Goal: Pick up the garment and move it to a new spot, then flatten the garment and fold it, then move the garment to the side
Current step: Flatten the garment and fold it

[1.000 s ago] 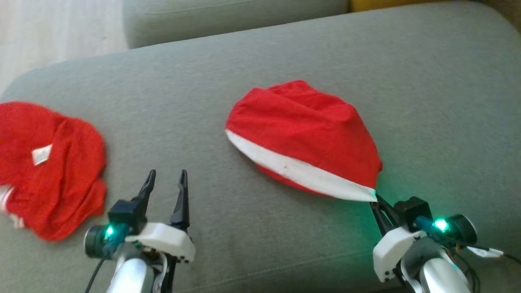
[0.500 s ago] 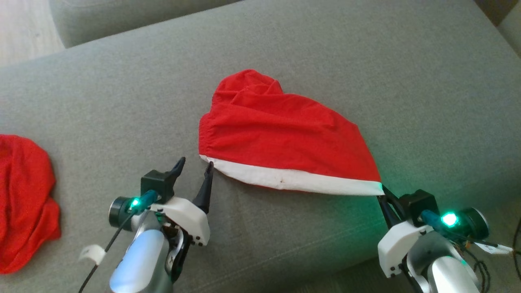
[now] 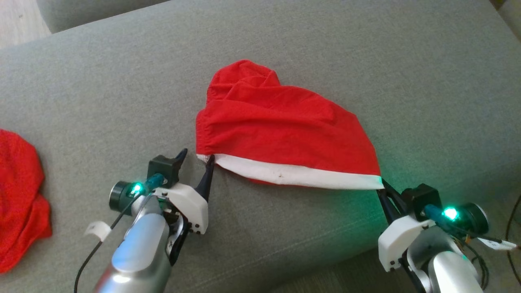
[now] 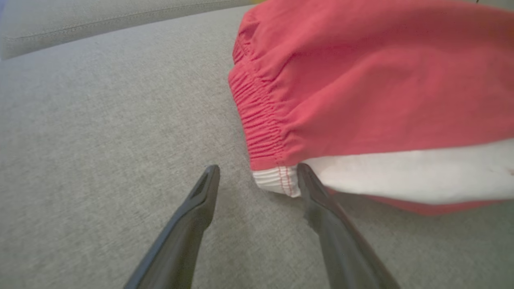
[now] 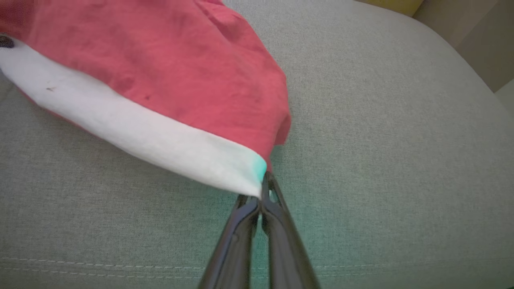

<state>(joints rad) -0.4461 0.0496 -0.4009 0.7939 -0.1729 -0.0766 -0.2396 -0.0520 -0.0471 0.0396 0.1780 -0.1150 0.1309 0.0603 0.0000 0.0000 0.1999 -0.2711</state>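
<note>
From the head, the red garment (image 3: 281, 134) lies spread on the grey sofa cushion (image 3: 122, 81), its white band (image 3: 293, 175) along the near edge. The left gripper (image 3: 196, 155) stands with jaws apart at the band's left corner. The right gripper (image 3: 382, 188) is clamped on the band's right corner. A second red cloth (image 3: 20, 195) lies well apart at the far left. In the left wrist view, the left gripper (image 4: 258, 168) holds nothing: the gathered corner of the garment (image 4: 361, 80) sits between its fingertips, touching one finger. In the right wrist view, the right gripper (image 5: 263, 190) pinches the band's tip, with the garment (image 5: 160, 72) stretching up and left from it.
</note>
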